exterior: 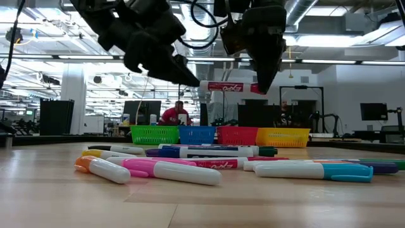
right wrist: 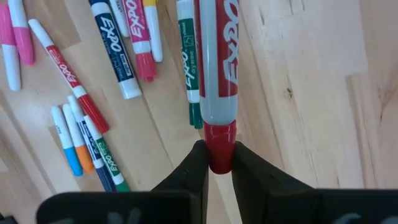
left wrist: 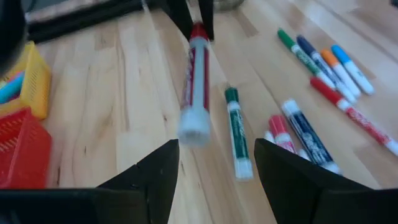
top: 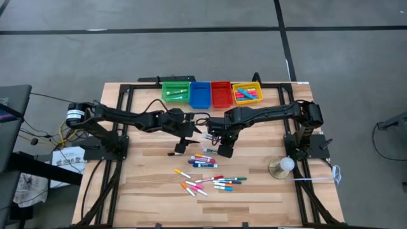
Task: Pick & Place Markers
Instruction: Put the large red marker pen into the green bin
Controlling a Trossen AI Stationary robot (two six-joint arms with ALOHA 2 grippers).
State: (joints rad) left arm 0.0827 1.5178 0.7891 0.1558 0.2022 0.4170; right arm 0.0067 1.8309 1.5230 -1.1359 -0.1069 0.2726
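Observation:
A red-capped white marker [exterior: 228,87] hangs level above the table with my right gripper [right wrist: 219,163] shut on it. Its grey free end [left wrist: 194,129] points at my left gripper [left wrist: 214,177]. That gripper is open, slants down just short of that end, and touches nothing. Below, several loose markers [top: 203,160] lie flat on the wooden table [top: 146,191], with a second cluster [top: 213,183] nearer the front edge. In the high view the two grippers meet over the table's middle, left [top: 184,145] and right [top: 226,151]. My right gripper pinches the marker's red cap end [right wrist: 221,140] between its two fingertips [right wrist: 194,167]. The fingers point down from above and lie across the marker. The marker is lifted clear of the table and sticks out level toward my left gripper.
Four small bins stand in a row at the table's far edge: green [top: 176,91], blue [top: 200,94], red [top: 220,94], and yellow [top: 247,93] with markers in it. A round pale object [top: 282,166] sits near the right arm's base. A person [exterior: 177,115] sits in the room beyond.

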